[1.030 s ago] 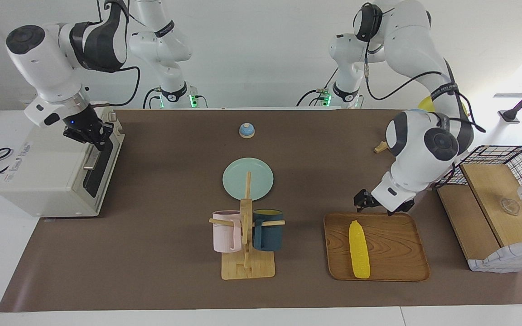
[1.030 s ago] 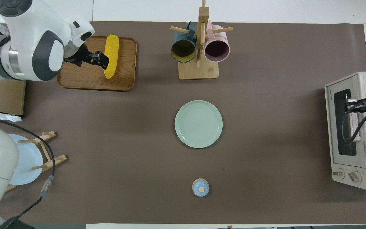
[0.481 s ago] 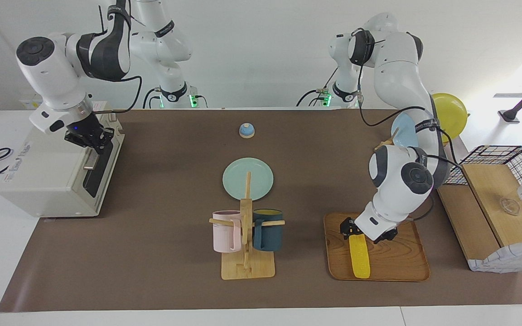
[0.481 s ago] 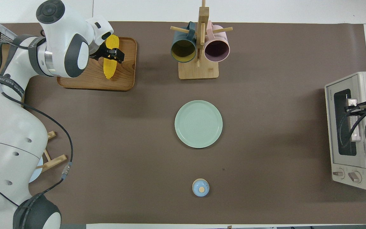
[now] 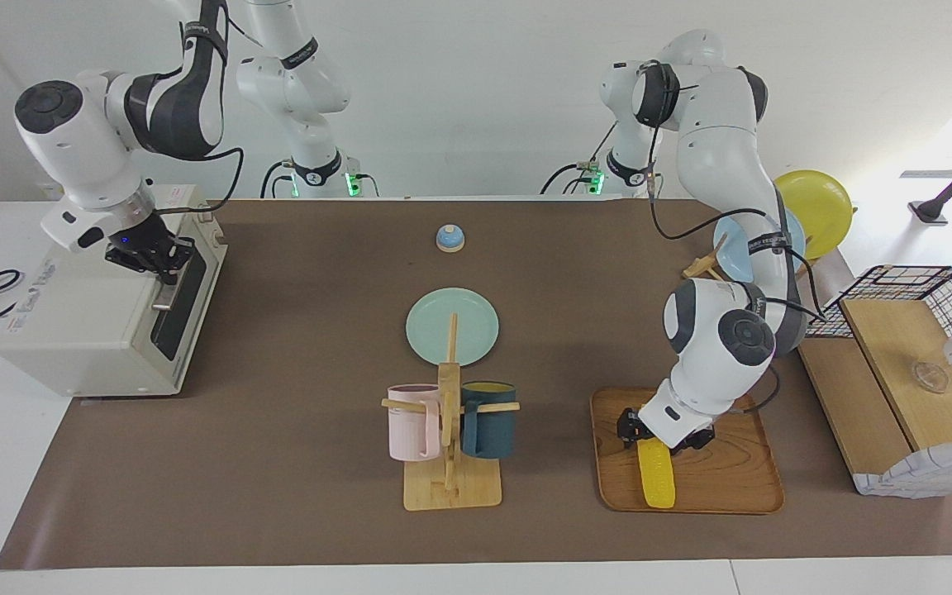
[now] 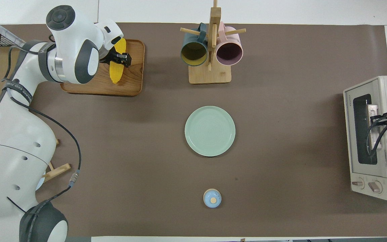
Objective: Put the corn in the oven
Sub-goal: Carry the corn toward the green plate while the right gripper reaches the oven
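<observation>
The oven (image 6: 376, 141) bears small brand lettering and a red warning label, both unreadable.

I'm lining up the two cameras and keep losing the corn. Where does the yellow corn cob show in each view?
Facing view: the bright yellow corn cob lies on the wooden tray, low in the picture and right of centre.
Overhead view: the corn cob lies on the same tray, near the top left.
Shared landmark: the wooden mug rack beside the tray.

The yellow corn (image 5: 658, 478) lay flat on a wooden tray (image 5: 728, 487). The off-white oven (image 5: 104, 318) stood at the right arm's end, its door closed.
</observation>
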Controlling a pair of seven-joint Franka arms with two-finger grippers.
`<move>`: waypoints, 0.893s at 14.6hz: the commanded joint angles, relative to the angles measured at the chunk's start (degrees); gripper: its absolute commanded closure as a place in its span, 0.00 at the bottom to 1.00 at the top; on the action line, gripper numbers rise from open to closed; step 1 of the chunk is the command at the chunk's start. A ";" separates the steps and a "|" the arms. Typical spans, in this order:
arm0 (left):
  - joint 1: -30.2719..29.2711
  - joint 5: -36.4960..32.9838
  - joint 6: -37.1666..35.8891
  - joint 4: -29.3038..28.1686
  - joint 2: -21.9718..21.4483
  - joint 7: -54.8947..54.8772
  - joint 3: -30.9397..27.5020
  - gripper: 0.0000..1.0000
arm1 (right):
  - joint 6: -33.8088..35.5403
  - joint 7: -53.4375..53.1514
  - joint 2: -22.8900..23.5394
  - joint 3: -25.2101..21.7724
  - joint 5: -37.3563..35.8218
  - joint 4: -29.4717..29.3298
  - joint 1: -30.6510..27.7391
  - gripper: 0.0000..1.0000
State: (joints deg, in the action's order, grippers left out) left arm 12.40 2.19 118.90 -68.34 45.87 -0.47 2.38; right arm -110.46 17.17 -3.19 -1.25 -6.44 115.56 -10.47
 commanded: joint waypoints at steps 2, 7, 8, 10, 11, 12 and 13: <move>0.26 0.71 -1.73 -0.30 -1.48 -0.05 -0.45 1.00 | -1.51 1.47 -0.32 0.45 -1.20 2.04 -0.70 1.00; 3.57 3.08 -11.06 -10.97 -16.99 6.86 -0.36 1.00 | -4.56 0.94 0.81 0.54 -0.33 3.61 0.88 1.00; 6.21 3.17 -10.36 -18.77 -22.87 10.02 -0.36 1.00 | -7.20 0.68 0.91 0.54 -0.24 5.36 1.84 1.00; 11.57 3.26 -6.16 -28.83 -29.93 16.79 -0.27 1.00 | -9.07 -1.86 1.78 0.63 -0.06 6.52 3.43 1.00; 15.08 3.35 -5.01 -31.56 -31.44 20.48 -0.27 1.00 | -9.59 -2.83 2.22 0.72 0.37 6.52 4.92 1.00; 18.42 3.61 -2.73 -33.68 -32.32 24.08 -0.27 1.00 | -10.47 -3.36 2.57 0.72 0.55 6.52 6.15 1.00; 21.67 3.70 0.86 -36.49 -33.29 27.86 -0.27 1.00 | -11.00 -4.24 3.45 0.72 0.64 6.61 6.33 1.00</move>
State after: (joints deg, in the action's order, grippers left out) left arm 28.65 5.05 112.89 -95.88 16.77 21.91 3.44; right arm -115.45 13.93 -3.58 -0.31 -5.47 120.79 -3.79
